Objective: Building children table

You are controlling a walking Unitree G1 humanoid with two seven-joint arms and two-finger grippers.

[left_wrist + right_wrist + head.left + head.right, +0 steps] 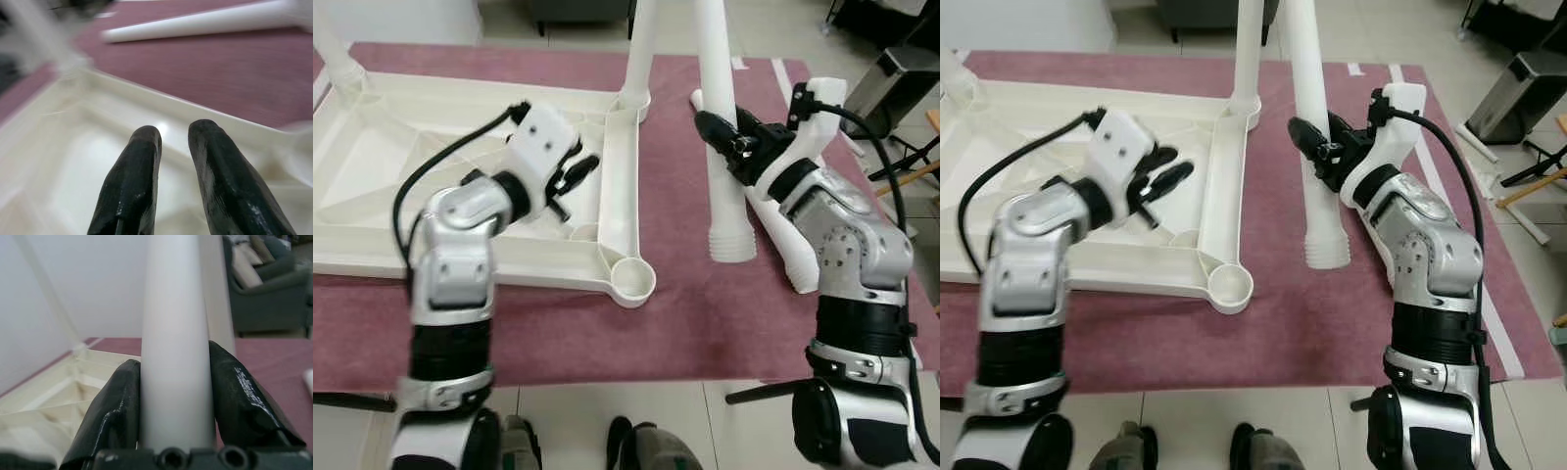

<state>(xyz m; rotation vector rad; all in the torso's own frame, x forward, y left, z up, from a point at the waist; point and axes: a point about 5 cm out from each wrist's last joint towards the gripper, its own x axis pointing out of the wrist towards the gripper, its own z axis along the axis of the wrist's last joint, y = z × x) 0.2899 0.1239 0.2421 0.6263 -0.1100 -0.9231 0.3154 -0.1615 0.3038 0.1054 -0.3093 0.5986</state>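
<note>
The upside-down white tabletop (372,211) runs off the left edge of the frame, so its far side is cut off. The two legs already standing in its corner sockets, one at upper left (335,49) and one at top centre (639,54), leave the frame at the top. My left wrist view is smeared with blur, and only my two dark fingers (129,183) read sharply there, over the pale ribbed underside of the top.

My right gripper (717,134), right of centre, is clamped around a loose white leg (722,166). The wrist view shows a black finger (113,411) pressed to each side of the smooth tapering tube. The leg's upper end is out of frame, and its ridged, threaded end (732,245) is near the maroon rug (685,313), whether touching I cannot tell. Another white leg (781,240) lies on the rug just behind it, partly hidden by my forearm.

My left gripper (576,172) hovers over the tabletop's right-hand rim, holding nothing, fingers nearly together with a thin gap between them. An empty round socket (633,278) sits at the tabletop's near corner, below centre.
</note>
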